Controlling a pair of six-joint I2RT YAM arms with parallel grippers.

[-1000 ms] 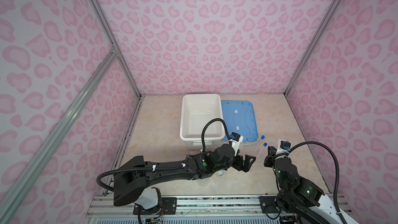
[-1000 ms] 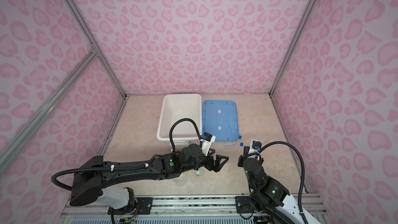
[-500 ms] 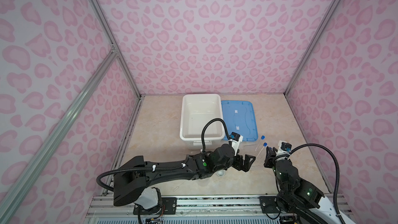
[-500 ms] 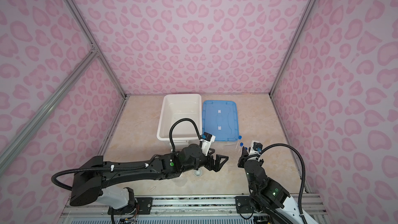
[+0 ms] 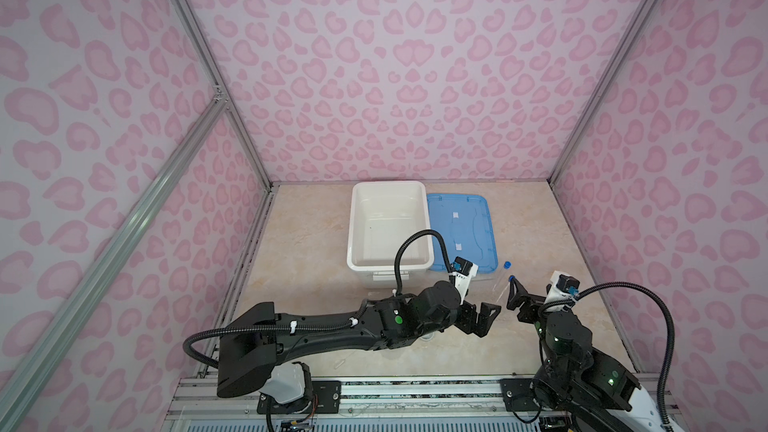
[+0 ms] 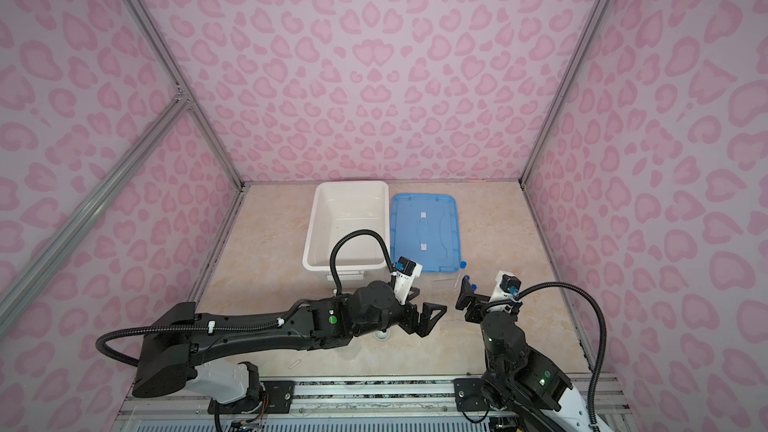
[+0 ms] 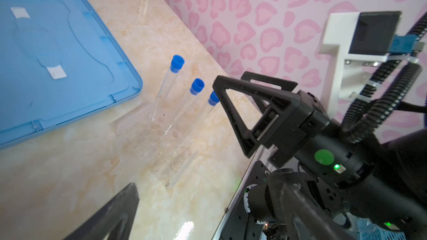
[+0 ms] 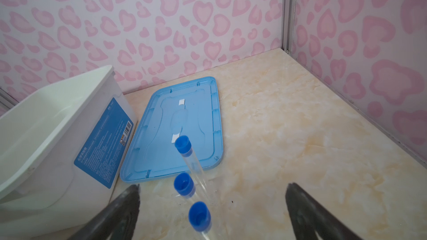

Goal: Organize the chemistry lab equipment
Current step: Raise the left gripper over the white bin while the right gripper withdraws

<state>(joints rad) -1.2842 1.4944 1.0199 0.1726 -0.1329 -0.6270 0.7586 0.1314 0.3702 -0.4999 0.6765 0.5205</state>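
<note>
Count of tubes (image 7: 184, 107): three, long, thin and clear, each closed with a round blue cap. Stand side by side in a clear rack (image 7: 159, 141) with many round holes, caps up, all leaning a little the same way. Placed just beside the near corner of the flat blue lid (image 7: 57, 54), on the beige marble table (image 7: 57, 176). Same tubes (image 5: 507, 264) (image 6: 463, 263) in both top views, very small, at that same lid corner.

Jaws of the right gripper (image 8: 213, 188) spread wide, grasping nothing. In its wrist view two dark fingers (image 8: 124, 206) far apart, tubes (image 8: 193, 167) appearing in the gap, nearer to one finger, touching neither as far as visible. From the left wrist view, one finger (image 7: 233, 116) of it just beside the cap of the tube farthest from the lid, hiding a part of that cap; contact or not, cannot tell.

Jaws of the left gripper (image 5: 485, 320) also released and empty. Hangs over bare table, further from the lid than the rack, pointing toward the right gripper (image 5: 513, 295) with a small gap between.

Just beside the lid's long edge, on the side away from the tubes, large white bin (image 5: 352, 222). Under the left arm, half hidden, small round dish (image 6: 381, 334), well apart from the lid. Even further from the lid, near the front rail, tiny clear piece (image 5: 340, 364), too small to name.
</note>
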